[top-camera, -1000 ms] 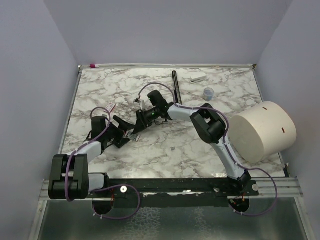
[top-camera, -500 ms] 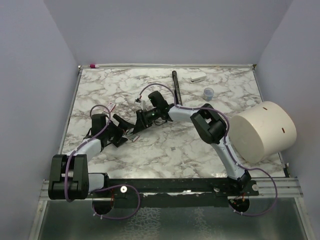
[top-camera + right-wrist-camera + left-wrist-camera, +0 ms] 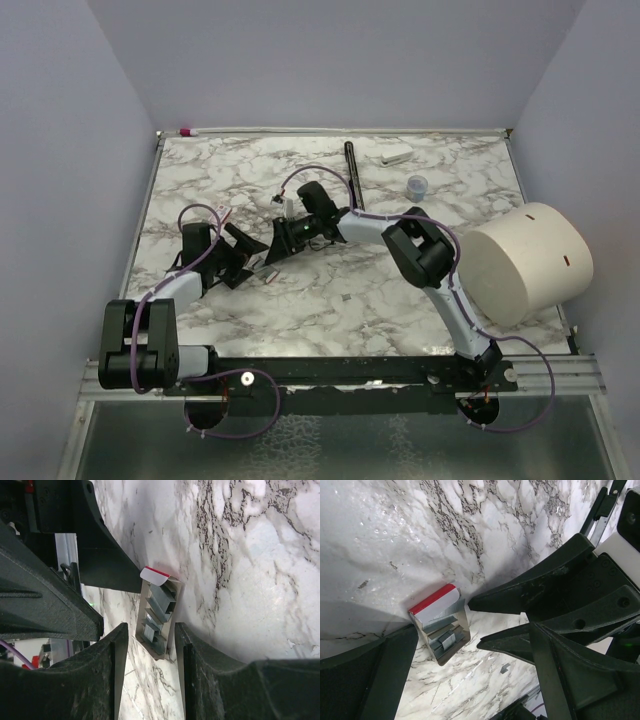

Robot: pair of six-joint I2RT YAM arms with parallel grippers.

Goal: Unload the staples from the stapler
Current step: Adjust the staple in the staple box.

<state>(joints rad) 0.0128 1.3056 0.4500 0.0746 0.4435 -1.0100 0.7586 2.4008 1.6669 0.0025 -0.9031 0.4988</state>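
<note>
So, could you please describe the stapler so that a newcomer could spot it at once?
Find the big cream cylinder on the right of the table, then follow the right arm leftward to its fingers. Beyond the arm lies the stapler, a long black bar, unlike the tiny box with a red-and-white end and grey metal inside at those fingers, and the white block at the far edge.

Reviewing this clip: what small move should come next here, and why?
Probably ease the left gripper in so one fingertip reaches the grey staples in the small open box and slides them out. The right gripper appears to be part open just short of the box on the marble tabletop, open side exposed; the left jaws stand wide around it, and staples seem to sit inside.
</note>
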